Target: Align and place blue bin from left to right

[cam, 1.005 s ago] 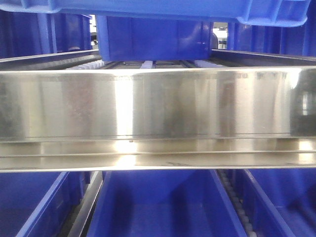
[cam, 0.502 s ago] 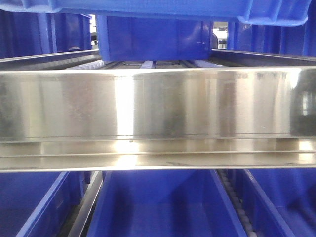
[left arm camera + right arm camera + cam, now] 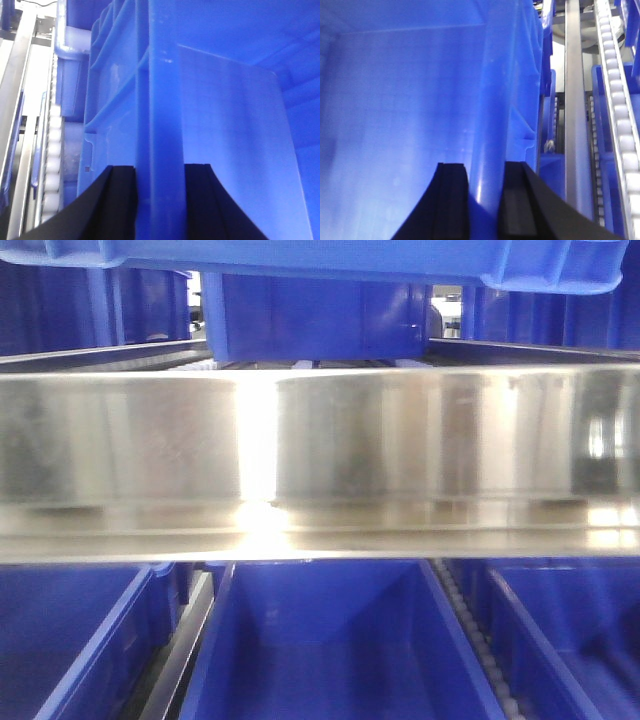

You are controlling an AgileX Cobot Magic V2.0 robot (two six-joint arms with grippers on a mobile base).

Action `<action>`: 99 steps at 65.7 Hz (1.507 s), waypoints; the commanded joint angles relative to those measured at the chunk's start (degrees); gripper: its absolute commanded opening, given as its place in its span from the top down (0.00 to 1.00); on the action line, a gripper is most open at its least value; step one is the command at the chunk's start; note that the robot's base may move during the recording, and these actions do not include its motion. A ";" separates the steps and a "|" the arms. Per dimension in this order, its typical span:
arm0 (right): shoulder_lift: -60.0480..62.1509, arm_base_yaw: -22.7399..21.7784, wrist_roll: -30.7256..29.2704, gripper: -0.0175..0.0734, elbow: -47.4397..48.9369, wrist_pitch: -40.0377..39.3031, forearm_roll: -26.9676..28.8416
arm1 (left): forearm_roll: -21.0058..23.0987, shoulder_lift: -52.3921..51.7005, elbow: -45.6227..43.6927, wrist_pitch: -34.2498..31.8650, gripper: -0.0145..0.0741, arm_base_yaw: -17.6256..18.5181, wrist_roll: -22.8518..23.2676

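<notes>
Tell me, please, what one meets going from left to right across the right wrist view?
Inside of the blue bin → right gripper clamped on the bin's side wall → steel rail → white roller track.

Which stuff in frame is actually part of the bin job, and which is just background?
Job:
- blue bin
- left end effector, clamped on a bin wall
- right end effector, likewise

Background:
- steel rail
- roller track
- lower bins under the rail
</notes>
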State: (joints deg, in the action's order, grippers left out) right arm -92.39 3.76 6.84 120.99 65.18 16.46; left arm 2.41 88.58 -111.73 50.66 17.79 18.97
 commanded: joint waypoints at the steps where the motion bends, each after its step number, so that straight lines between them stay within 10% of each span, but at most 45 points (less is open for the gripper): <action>1: 0.99 -0.01 -1.28 0.89 1.04 -3.99 0.20 | 1.46 -1.97 -1.18 -12.69 0.96 0.26 -0.28; 99: 0.99 -0.01 -1.28 0.89 1.04 -4.12 0.20 | 1.33 -1.97 -1.18 -12.69 0.96 0.26 -0.28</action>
State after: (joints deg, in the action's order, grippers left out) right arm -92.39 3.76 6.84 120.99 65.18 16.59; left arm 2.27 88.58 -111.73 50.66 17.79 19.07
